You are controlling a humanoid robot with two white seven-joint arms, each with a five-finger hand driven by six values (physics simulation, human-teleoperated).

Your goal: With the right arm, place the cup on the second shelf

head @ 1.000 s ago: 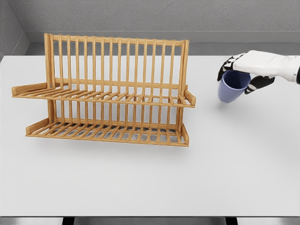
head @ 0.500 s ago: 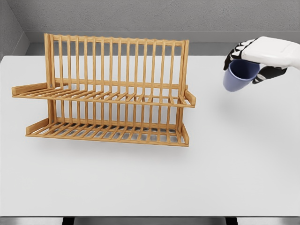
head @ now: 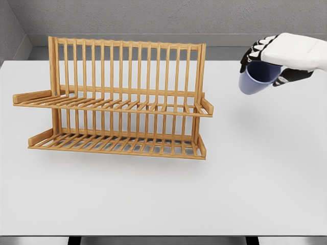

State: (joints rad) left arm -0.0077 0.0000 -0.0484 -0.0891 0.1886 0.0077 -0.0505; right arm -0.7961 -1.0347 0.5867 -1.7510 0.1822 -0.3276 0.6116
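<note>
From my remote station: the wooden dish rack [head: 115, 102] stands on the white table [head: 255, 178], its tall right end post between the upper shelf [head: 112, 104] and my right hand [head: 278, 53], which grips the tilted blue cup [head: 255, 79] aloft (well off the table). Since half a second ago, hand and cup have edged slightly left and higher.

My view looks down on a plain white table [head: 153, 199], evenly lit, with soft shadows on its surface. Behind the table runs a grey textured wall [head: 153, 15] with a paler ledge along its foot. Left of the table, a second grey wall [head: 9, 35] meets it in a corner.
</note>
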